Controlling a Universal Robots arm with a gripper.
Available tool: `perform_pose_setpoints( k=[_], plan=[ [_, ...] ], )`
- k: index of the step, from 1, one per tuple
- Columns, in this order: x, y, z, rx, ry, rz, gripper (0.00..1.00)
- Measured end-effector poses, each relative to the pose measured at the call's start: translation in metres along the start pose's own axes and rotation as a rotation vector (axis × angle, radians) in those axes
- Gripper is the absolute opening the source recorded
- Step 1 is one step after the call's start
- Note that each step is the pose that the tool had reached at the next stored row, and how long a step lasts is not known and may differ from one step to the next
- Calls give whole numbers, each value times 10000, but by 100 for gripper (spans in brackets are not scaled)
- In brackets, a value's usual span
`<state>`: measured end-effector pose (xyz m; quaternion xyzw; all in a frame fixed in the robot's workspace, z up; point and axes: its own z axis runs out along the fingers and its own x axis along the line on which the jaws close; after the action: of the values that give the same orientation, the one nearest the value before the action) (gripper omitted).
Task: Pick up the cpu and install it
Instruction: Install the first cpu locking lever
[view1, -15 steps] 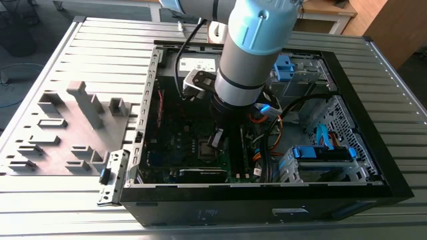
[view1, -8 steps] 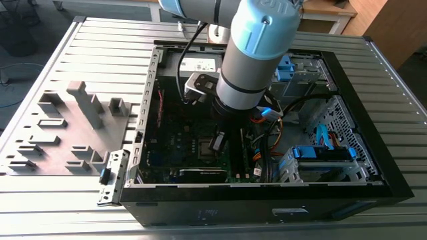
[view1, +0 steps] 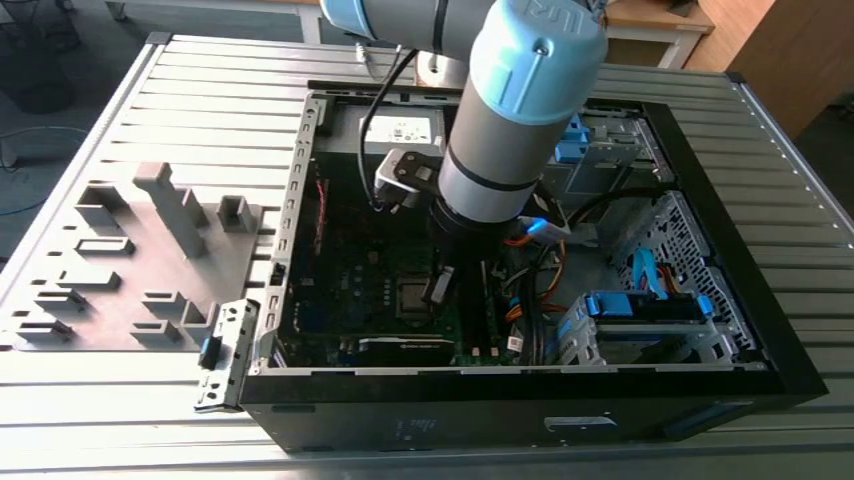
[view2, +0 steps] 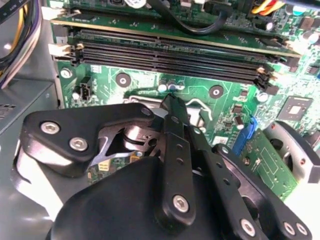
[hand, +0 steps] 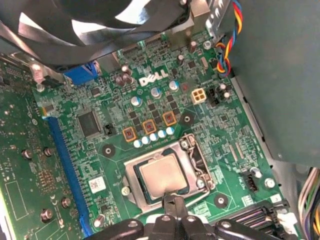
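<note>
The cpu (hand: 162, 175), a thin square chip with a silver-grey top, lies within the metal frame of the open socket (hand: 196, 159) on the green motherboard (hand: 90, 165). In the exterior view the cpu (view1: 410, 294) shows as a pale square low inside the case. My gripper (hand: 172, 199) has its black fingertips brought together at the cpu's edge, and it looks shut on that edge. The second wrist view shows the gripper (view2: 172, 103) from behind, its two fingers (view2: 176, 150) converging to a narrow tip over the socket. In the exterior view the gripper (view1: 437, 296) reaches down into the case.
The black computer case (view1: 534, 405) lies open on a slatted metal table (view1: 214, 90). Memory slots (view2: 170, 55) run beside the socket. Cables (view1: 537, 292) and blue drive brackets (view1: 647, 305) crowd the exterior view's right. A grey fixture plate (view1: 134, 250) sits outside the case, at that view's left.
</note>
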<state>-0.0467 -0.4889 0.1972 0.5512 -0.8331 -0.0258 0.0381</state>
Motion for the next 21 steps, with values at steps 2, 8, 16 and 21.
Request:
perform_pose_setpoints(
  k=[2, 8, 16, 21],
  plan=[
    [6, -2, 2, 0, 3, -1, 11],
    [11, 5, 3, 3, 2, -2, 11],
    [32, 42, 7, 27, -8, -14, 11],
    [45, 74, 10, 40, -12, -18, 11]
  ],
)
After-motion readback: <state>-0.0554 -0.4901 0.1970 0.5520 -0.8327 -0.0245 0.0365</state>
